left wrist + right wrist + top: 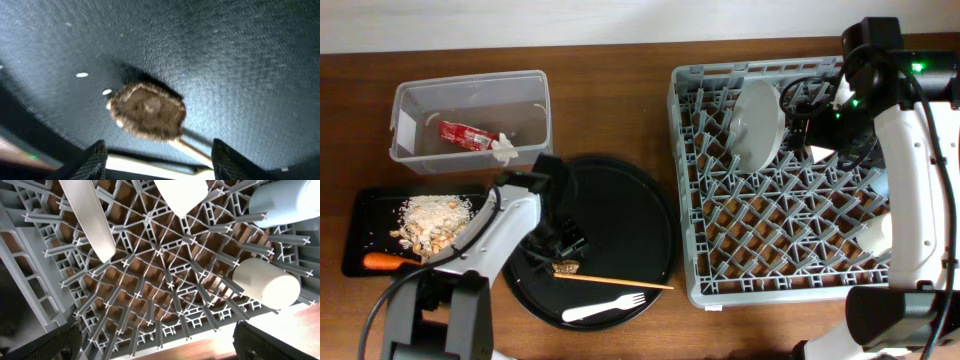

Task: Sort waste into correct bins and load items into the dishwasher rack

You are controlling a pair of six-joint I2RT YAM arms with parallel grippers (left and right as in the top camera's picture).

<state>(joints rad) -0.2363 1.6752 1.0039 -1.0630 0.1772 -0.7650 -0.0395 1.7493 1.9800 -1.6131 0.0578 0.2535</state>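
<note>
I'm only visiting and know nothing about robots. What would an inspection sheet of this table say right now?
Surface: wooden table, with a round black tray on it.
Job's things: wrapper and crumpled paper in the clear tub; crumbs and carrot on the flat tray; brown scrap, stick and fork on the round tray; plate, white cup and blue cup in the rack.
Clutter: nothing seen.
Grippers: left gripper open over the scrap; right gripper open over the rack.
Cables: black cables along the arms.
Surroundings: pale wall.
</note>
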